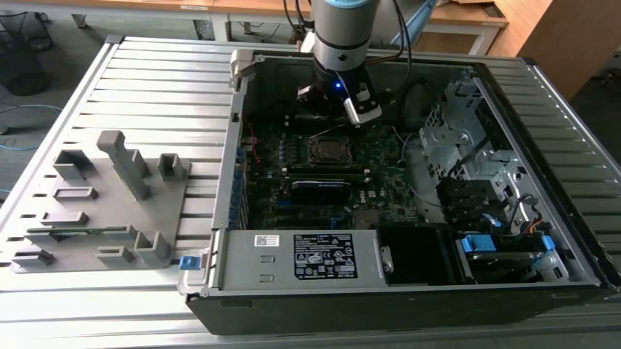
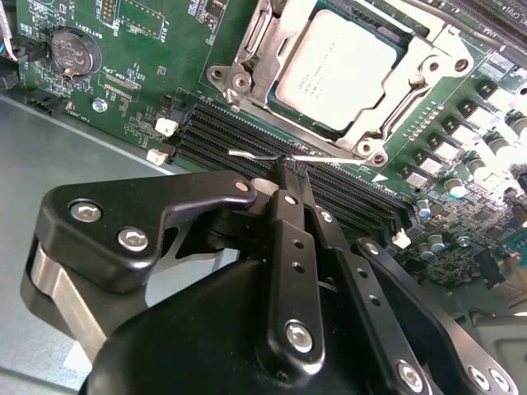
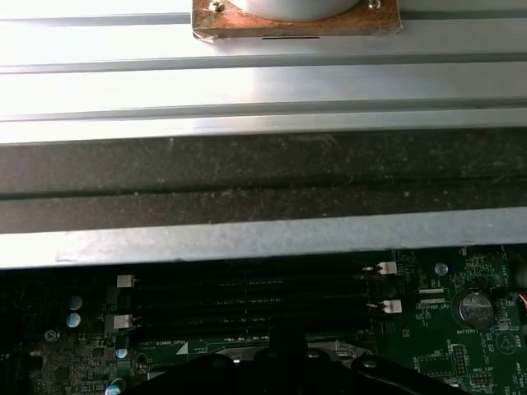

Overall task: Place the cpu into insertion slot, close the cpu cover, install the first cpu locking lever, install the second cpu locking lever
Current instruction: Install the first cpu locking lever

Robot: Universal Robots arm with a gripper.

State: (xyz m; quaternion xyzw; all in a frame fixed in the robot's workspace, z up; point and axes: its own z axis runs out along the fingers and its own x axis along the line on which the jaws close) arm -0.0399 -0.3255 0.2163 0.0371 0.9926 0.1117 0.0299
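Note:
The cpu (image 2: pixel 338 66) lies flat in the insertion slot (image 1: pixel 330 150), its pale metal face up. The silvery cpu cover (image 2: pixel 416 78) lies down around it as a frame. My gripper (image 2: pixel 286 167) hangs just beside the socket, over the memory slots, with its black fingers (image 2: pixel 294 247) pressed together. Their tips meet a thin silvery locking lever (image 2: pixel 244 154) that runs along the socket's edge. I cannot tell whether the lever is pinched or only touched. In the exterior view the gripper (image 1: pixel 338 120) stands above the board, just behind the socket.
Long black memory slots (image 2: pixel 230 136) run beside the socket, and a coin battery (image 2: pixel 74 51) sits further off. The case wall (image 3: pixel 263 230) rises close by. A power supply (image 1: pixel 301 254), drive cages (image 1: pixel 466 131) and cables crowd the case. A grey fixture (image 1: pixel 97 211) lies at the exterior view's left.

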